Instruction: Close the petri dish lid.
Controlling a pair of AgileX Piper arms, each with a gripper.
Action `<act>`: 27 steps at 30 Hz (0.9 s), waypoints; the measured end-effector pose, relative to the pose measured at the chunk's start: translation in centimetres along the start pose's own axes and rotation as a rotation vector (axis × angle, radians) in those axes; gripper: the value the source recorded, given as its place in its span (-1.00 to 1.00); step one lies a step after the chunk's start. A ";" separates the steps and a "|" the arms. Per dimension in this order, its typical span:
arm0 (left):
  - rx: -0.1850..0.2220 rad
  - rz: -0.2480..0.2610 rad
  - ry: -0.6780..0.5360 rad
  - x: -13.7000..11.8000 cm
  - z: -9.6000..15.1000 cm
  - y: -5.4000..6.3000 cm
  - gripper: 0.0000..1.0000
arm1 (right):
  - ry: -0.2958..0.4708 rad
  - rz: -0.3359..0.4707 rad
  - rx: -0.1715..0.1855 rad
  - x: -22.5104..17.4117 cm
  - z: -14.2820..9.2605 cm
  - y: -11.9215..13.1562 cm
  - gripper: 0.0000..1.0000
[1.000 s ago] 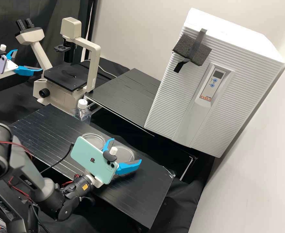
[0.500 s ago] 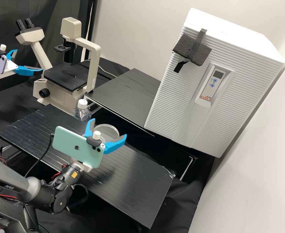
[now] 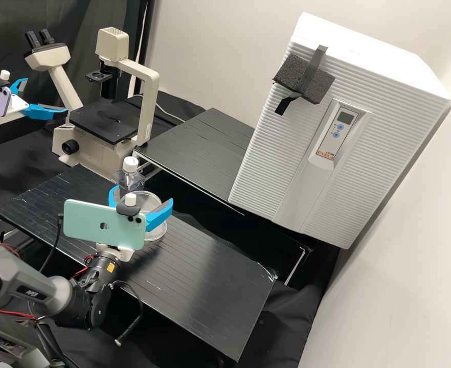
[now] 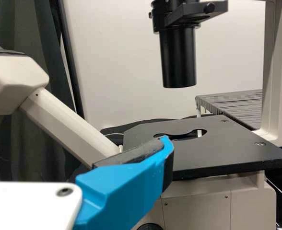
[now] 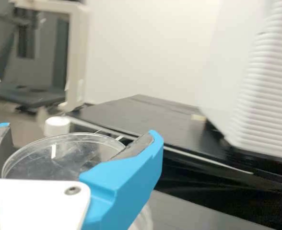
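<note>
In the high view my right gripper (image 3: pixel 142 195) is shut on the clear round petri dish lid (image 3: pixel 144 200), held raised above the small black table. Partly behind its near finger, the clear dish (image 3: pixel 160 236) rests on the tabletop. The right wrist view has the lid (image 5: pixel 59 155) between the pads of my right gripper (image 5: pixel 81 128), with part of the dish (image 5: pixel 145 220) lower down beyond the blue finger. My left gripper (image 3: pixel 46 94) stands open beside the microscope in the high view; the left wrist view shows one finger of my left gripper (image 4: pixel 78 143) before the microscope stage.
A clear bottle with a white cap (image 3: pixel 130 164) stands just behind the lid, close to the right gripper. The microscope (image 3: pixel 100 122) is farther back. A second black table (image 3: pixel 195 148) and a large white ribbed unit (image 3: pixel 307 153) stand behind the small table (image 3: pixel 220 271).
In the high view my right gripper has moved left and somewhat back, carrying the lid to a place near the bottle. The left arm has kept still.
</note>
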 end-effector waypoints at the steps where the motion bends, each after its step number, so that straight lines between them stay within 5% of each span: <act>1: 0.000 0.000 0.000 0.0 0.0 0.0 1.00 | 0.005 -0.013 -0.008 0.1 0.0 -0.2 -1.00; 5: 0.000 0.000 0.000 0.0 0.0 0.0 1.00 | -0.003 -0.038 -0.031 0.5 0.3 -0.8 -1.00; 27: 0.000 0.000 0.000 0.0 0.0 0.0 1.00 | -0.067 -0.027 -0.029 0.6 1.5 -0.8 -1.00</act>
